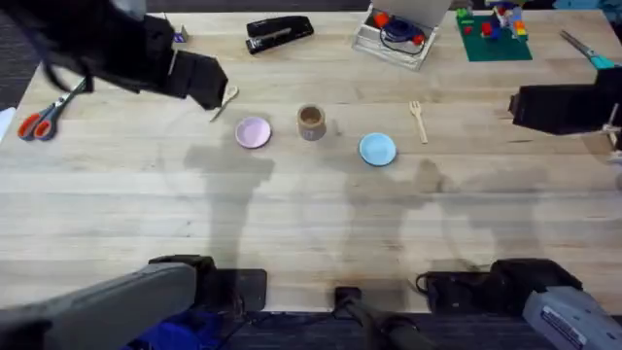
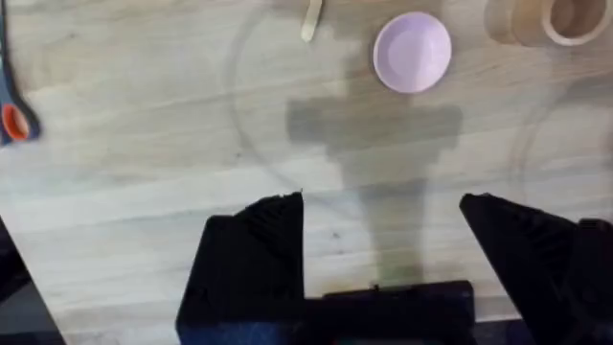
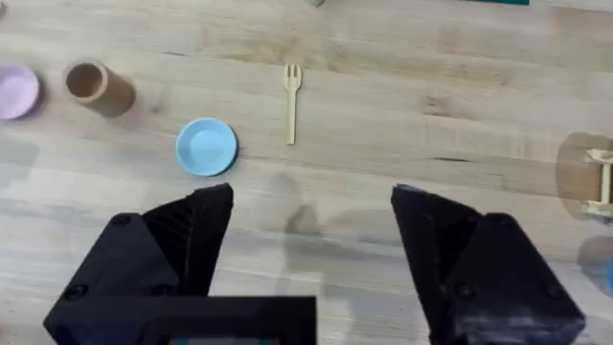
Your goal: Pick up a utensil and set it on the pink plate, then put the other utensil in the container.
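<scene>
The left pincer [image 2: 381, 240] is spread wide and holds nothing. The spoon [image 1: 225, 100] lies on the table [image 1: 311, 224] just ahead of it, its handle pointing toward the pincer, with the pink plate [image 2: 412, 52] beside. The left arm is clearly nearer. The right pincer [image 3: 311, 240], also spread and empty, faces the fork [image 3: 292, 101]. The left wrist view cuts off most of the spoon; the overhead view shows more of it.
</scene>
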`<state>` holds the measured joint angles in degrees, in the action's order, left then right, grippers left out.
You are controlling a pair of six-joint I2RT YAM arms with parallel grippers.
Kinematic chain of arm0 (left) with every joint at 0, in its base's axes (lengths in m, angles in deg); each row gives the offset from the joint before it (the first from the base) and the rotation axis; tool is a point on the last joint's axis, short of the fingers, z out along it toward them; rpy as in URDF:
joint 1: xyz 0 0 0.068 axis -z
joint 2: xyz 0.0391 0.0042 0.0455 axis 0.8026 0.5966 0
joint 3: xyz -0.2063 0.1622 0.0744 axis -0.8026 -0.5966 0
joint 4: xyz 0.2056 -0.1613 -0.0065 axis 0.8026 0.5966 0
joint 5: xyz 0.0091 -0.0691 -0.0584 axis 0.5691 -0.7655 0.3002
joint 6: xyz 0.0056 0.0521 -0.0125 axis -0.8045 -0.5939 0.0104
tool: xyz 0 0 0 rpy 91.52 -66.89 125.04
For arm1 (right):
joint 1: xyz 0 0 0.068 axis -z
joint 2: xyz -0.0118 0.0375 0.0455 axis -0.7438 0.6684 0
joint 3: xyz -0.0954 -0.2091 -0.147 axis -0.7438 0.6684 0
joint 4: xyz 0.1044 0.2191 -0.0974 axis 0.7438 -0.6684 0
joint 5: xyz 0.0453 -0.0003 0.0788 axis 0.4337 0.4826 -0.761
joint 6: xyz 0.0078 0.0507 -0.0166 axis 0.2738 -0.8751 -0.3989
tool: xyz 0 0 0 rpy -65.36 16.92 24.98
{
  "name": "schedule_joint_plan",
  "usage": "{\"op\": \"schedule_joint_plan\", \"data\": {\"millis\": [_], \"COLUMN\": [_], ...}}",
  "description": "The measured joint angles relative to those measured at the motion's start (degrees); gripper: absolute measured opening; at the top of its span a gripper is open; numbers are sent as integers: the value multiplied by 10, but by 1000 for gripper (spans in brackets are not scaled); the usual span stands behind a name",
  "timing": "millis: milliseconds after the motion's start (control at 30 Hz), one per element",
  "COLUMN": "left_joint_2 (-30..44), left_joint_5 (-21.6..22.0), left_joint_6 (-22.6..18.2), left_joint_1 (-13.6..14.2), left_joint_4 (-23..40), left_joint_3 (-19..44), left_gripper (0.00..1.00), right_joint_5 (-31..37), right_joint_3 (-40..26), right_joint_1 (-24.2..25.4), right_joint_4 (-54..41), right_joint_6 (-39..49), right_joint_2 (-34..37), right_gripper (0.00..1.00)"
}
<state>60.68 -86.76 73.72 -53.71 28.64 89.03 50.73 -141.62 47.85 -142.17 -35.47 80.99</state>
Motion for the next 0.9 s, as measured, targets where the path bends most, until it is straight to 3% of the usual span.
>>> {"op": "schedule_joint_plan", "data": {"millis": [67,100,367,600,900], "left_joint_2": [25,69,194,260,315], "left_joint_5": [-5,-32,-58,-60,-63], "left_joint_6": [-20,-62,-145,-183,-204], "left_joint_1": [-5,-20,-65,-86,-89], "left_joint_4": [-16,-43,-108,-174,-252], "left_joint_3": [0,0,0,0,0], "left_gripper": [993,993,993,993,992], "right_joint_5": [0,0,0,0,0], "right_joint_3": [0,0,0,0,0], "right_joint_1": [0,0,0,0,0], "right_joint_4": [0,0,0,0,0], "right_joint_6": [0,0,0,0,0], "right_joint_2": [0,0,0,0,0], "right_gripper": [996,996,996,996,996]}}
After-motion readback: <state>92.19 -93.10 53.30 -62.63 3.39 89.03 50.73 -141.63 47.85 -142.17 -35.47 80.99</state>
